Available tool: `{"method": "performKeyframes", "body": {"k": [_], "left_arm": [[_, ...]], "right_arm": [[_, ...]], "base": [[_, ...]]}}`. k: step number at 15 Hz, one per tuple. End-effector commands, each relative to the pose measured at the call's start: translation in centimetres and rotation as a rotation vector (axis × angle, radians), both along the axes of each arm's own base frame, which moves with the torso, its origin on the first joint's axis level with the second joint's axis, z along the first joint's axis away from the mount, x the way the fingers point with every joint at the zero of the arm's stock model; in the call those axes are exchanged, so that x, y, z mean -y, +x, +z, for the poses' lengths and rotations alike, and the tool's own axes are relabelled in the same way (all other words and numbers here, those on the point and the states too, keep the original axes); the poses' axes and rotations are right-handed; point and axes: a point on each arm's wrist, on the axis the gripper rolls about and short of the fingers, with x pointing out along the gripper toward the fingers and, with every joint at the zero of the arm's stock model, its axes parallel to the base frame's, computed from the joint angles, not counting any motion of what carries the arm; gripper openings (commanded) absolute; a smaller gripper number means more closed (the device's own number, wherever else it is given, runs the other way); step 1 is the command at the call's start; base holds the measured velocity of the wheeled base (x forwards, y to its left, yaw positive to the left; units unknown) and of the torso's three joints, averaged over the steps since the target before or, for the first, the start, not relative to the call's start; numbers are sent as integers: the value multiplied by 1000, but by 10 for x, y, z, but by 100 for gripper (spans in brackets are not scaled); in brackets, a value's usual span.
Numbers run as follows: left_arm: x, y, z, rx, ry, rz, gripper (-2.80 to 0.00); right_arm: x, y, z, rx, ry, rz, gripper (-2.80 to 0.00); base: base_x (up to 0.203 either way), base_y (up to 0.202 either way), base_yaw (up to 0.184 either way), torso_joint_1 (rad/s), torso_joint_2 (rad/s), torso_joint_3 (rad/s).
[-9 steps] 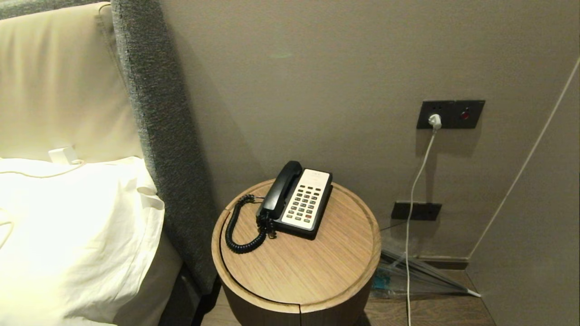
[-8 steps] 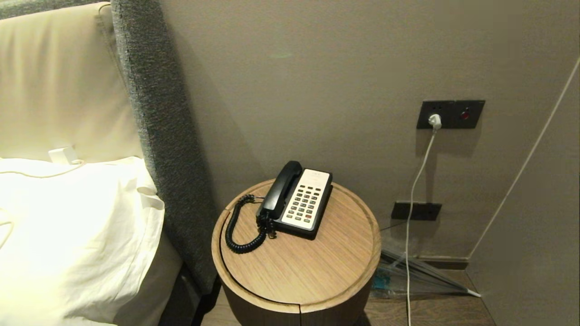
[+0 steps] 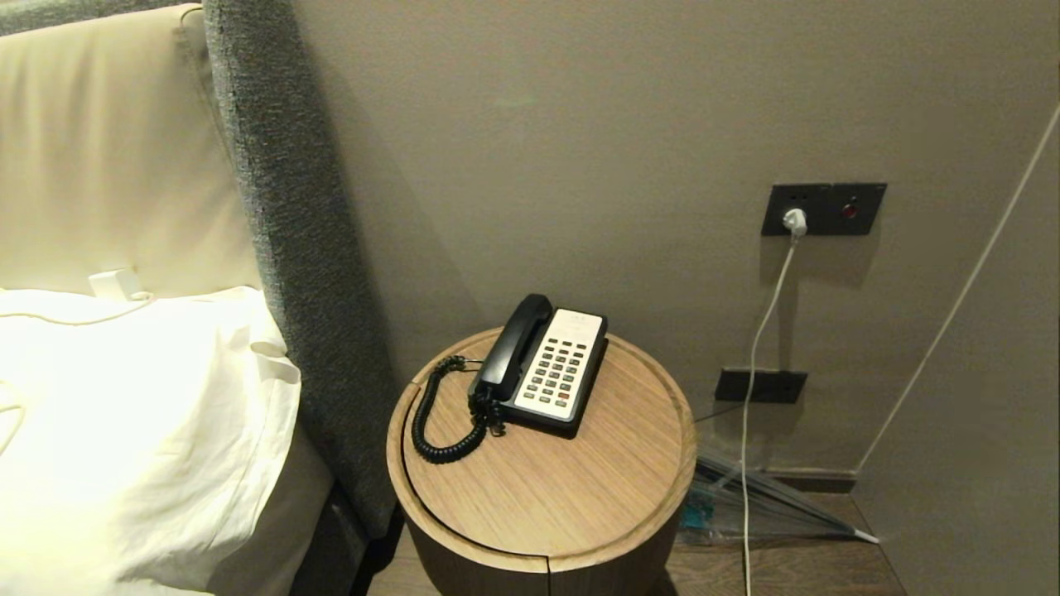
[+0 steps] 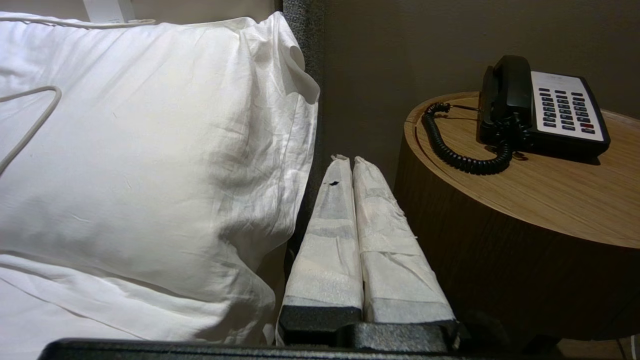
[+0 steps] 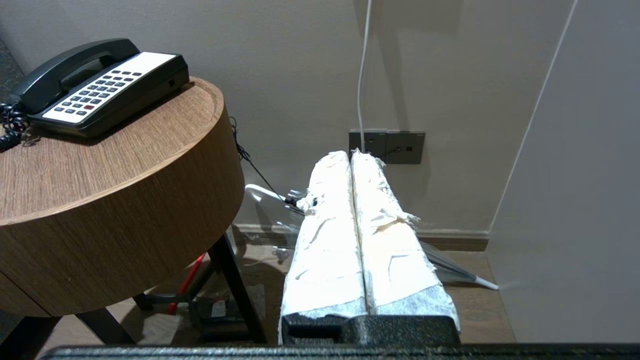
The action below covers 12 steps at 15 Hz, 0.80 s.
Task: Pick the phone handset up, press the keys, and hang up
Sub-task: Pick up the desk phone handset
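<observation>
1. One phone handset (image 3: pixel 513 346) lies in its cradle along the left side of the black phone base (image 3: pixel 571 424), its coiled cord (image 3: pixel 431 418) looping onto the wood beside it.
2. Just right of the handset, the keys (image 3: pixel 556 372) sit in rows on the cream faceplate, one red key among the grey ones.
3. The phone stands toward the back of the round wooden worktop (image 3: pixel 571 488), near the wall.
4. The left hand (image 4: pixel 349 159) hangs low in the gap between the pillow (image 4: pixel 150 150) and the worktop's side, well apart from the phone, its wrapped fingers pressed together on nothing.
5. The right hand (image 5: pixel 351 153) hangs low on the worktop's other side, before the wall socket (image 5: pixel 387 146) and white cable (image 5: pixel 364 65), its fingers likewise pressed together and empty.
6. Neither arm shows in the head view.
</observation>
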Motion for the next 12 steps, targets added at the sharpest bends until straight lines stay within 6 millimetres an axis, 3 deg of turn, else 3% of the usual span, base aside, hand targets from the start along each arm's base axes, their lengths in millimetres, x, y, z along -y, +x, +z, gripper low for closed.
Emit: {"method": "performKeyframes", "body": {"k": [1, 5, 12], "left_arm": [[0, 3, -11, -39, 0, 0, -280], [0, 3, -11, -37, 1, 2, -280], [0, 3, -11, -37, -2, 1, -280]], "right_arm": [[0, 2, -6, -22, 0, 0, -280], [0, 2, -6, -22, 0, 0, -280], [0, 2, -6, -22, 0, 0, -280]], "base": [[0, 0, 0, 0, 0, 0], [0, 0, 0, 1, 3, -23], [0, 0, 0, 3, 3, -176]]}}
